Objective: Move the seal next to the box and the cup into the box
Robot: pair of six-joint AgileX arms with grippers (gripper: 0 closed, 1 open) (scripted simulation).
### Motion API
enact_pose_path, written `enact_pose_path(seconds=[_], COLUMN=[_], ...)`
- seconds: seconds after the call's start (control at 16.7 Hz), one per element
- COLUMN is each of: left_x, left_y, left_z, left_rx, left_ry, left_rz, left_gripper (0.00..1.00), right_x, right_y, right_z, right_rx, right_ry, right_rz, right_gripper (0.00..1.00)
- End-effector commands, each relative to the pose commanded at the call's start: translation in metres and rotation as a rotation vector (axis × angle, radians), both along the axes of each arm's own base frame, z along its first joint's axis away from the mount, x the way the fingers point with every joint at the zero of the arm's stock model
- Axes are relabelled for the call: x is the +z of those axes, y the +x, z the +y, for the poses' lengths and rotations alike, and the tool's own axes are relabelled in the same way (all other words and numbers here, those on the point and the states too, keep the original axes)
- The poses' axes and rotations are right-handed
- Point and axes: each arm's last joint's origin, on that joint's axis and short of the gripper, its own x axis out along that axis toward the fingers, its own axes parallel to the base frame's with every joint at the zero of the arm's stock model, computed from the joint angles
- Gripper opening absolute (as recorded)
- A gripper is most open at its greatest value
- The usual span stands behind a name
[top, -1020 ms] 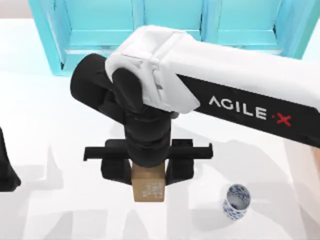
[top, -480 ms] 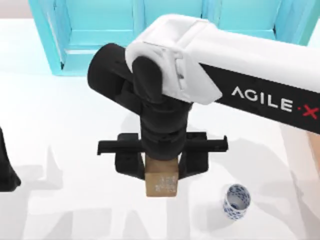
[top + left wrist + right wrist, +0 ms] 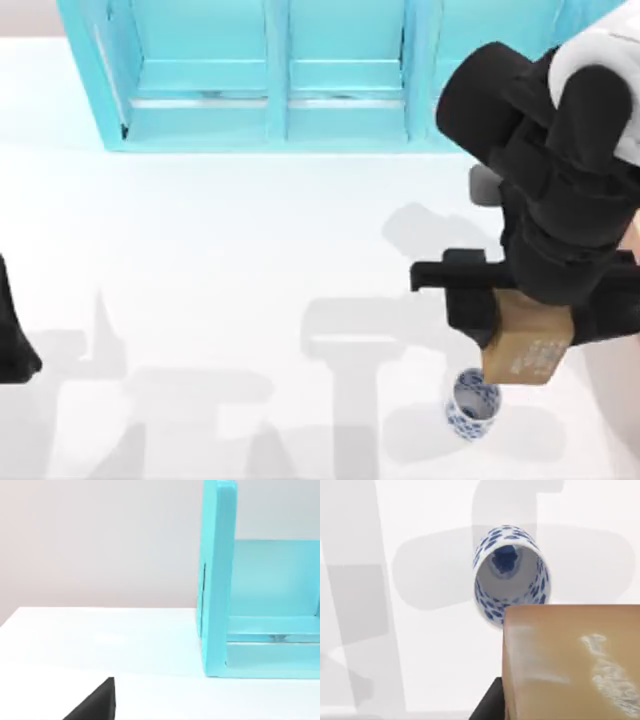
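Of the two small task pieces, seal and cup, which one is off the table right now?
The seal, the tan block held in the right tool. The blue-patterned cup stands on the table.

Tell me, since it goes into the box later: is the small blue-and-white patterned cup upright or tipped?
Upright: the small blue-and-white patterned cup stands on the table, its round mouth facing up, white inside.

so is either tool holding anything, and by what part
The right tool holds the seal by its upper end, lifted clear of the table, just above the cup. The left arm sits parked at the table's left edge.
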Motion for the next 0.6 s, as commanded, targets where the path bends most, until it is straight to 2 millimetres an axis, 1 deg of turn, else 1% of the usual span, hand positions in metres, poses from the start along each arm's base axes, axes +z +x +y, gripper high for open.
enact_pose_path(seconds=[0.12, 0.18, 0.3, 0.42, 0.6], left_x=[0.0, 0.0, 0.0, 0.0, 0.0], left_y=[0.0, 0.0, 0.0, 0.0, 0.0], left_z=[0.0, 0.0, 0.0, 0.0, 0.0], left_rx=[0.0, 0.0, 0.0, 0.0, 0.0], left_ry=[0.0, 0.0, 0.0, 0.0, 0.0], left_rz=[0.0, 0.0, 0.0, 0.0, 0.0], left_gripper=[1.0, 1.0, 1.0, 1.0, 1.0], right_x=[-0.001, -0.002, -0.004, -0.004, -0.004], right_y=[-0.01, -0.015, -0.023, -0.025, -0.025], right_z=[-0.036, -0.049, -0.067, -0.074, -0.074], right_rx=[-0.006, 0.006, 0.026, 0.03, 0.03], right_ry=[-0.001, 0.0, 0.002, 0.003, 0.003], right_rz=[0.003, 0.002, 0.0, -0.003, -0.003], right_gripper=[0.0, 0.0, 0.0, 0.0, 0.0])
